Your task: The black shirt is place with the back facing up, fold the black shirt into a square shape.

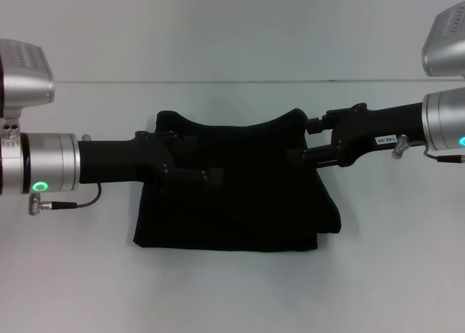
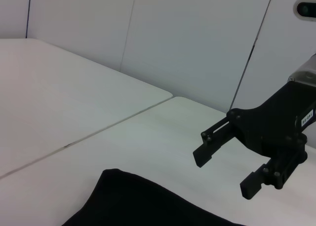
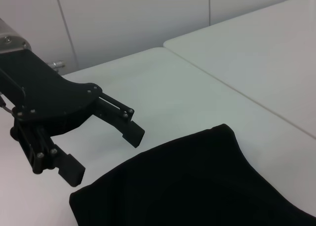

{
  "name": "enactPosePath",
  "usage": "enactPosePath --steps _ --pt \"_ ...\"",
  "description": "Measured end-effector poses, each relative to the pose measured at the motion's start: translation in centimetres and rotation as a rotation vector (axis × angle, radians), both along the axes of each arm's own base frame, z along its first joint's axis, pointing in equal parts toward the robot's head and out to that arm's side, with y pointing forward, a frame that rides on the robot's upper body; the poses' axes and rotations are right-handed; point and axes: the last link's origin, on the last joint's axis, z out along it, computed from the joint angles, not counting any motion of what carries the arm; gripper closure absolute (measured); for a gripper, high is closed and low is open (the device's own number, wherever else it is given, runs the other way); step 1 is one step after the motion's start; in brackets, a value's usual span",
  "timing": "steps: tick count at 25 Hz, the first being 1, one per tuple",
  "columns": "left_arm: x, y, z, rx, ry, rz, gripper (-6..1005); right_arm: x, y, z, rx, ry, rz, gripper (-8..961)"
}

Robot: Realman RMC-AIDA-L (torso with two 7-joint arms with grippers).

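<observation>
**Both grippers hang open over the folded shirt**

The black shirt [image 1: 240,195] lies folded into a rough rectangle on the white table [image 1: 232,297]. The left gripper [image 3: 103,152] hovers with jaws spread wide and empty, the cloth just below them. The right gripper [image 2: 227,171] faces it, jaws likewise parted, holding nothing.

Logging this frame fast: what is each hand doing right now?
Left hand: open, holding nothing, above the black shirt.
Right hand: open, holding nothing, above the shirt's other side.
</observation>
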Motion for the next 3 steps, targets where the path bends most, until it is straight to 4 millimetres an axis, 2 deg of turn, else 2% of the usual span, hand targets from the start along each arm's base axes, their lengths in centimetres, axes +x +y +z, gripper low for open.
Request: enactPosePath --steps 3 --pt "0.01 0.04 0.11 0.001 0.001 -0.002 65 -0.01 -0.04 -0.07 -0.002 0.001 -0.001 159"
